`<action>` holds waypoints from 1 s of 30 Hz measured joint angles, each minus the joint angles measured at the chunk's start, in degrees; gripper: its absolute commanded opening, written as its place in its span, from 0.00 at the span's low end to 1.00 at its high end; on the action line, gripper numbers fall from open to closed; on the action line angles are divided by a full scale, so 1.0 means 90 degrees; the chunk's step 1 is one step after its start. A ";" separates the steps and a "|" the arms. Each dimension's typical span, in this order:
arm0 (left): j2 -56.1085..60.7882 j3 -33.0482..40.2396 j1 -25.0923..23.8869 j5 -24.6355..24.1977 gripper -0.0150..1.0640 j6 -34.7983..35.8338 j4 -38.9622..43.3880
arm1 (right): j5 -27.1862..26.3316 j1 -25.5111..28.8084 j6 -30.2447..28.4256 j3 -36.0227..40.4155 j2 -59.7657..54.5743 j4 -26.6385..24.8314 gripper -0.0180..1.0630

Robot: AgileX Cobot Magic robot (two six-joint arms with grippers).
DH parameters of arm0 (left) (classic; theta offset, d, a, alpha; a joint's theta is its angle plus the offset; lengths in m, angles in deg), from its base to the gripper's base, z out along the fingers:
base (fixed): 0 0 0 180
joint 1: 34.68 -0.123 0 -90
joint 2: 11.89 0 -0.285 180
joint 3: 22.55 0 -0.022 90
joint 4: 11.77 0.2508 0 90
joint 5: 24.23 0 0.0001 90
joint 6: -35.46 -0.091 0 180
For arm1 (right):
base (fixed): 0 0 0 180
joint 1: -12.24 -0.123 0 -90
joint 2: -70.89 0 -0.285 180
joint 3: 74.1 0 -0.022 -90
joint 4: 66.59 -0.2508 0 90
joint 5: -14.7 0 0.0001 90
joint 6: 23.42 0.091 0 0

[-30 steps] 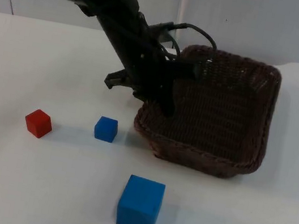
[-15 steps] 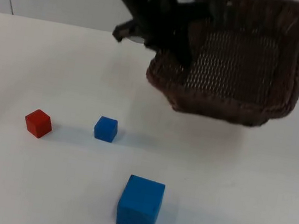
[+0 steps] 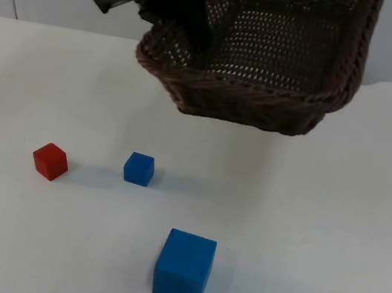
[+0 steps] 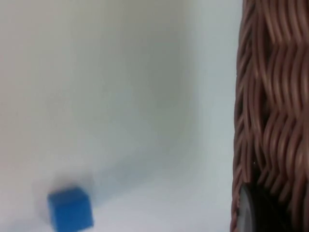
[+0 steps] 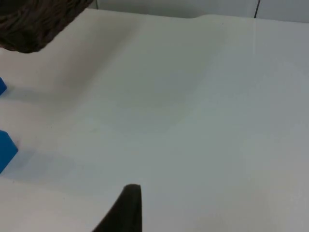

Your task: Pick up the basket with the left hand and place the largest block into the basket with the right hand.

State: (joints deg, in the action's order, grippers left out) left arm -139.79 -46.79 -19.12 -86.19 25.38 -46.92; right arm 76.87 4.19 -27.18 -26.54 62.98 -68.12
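in the top view we see the left gripper (image 3: 175, 9) at the upper left of the frame, clamped on the left rim of the brown wicker basket (image 3: 265, 90), which hangs tilted above the white table (image 3: 331, 237) at top centre. the large blue block (image 3: 184, 267) sits at bottom centre on the table, well apart from the basket; the small blue block (image 3: 139, 168) and red block (image 3: 50, 161) lie at left of centre. right gripper fingertip (image 5: 126, 208) hangs over bare table; we cannot tell its state.
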 measured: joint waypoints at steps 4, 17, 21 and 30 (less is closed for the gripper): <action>0.0464 0.0655 -0.0136 0.0138 0.01 -0.0119 0.0019 | 0.0000 0.0000 0.0000 0.0000 0.0000 0.0000 0.99; 0.2139 0.3124 -0.1207 0.0501 0.01 -0.0495 0.0065 | 0.0000 0.0000 0.0000 0.0000 0.0000 0.0000 0.99; 0.2724 0.3809 -0.1546 0.0617 0.01 -0.0583 0.0081 | 0.0000 0.0000 0.0000 0.0000 0.0000 0.0000 0.99; 0.4186 0.5529 -0.2389 0.0684 0.01 -0.0754 0.0286 | 0.0000 0.0000 0.0000 0.0000 0.0000 0.0000 0.99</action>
State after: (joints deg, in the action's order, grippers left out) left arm -102.12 2.97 -40.62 -80.03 18.60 -44.34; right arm 76.87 4.19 -27.18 -26.54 62.98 -68.12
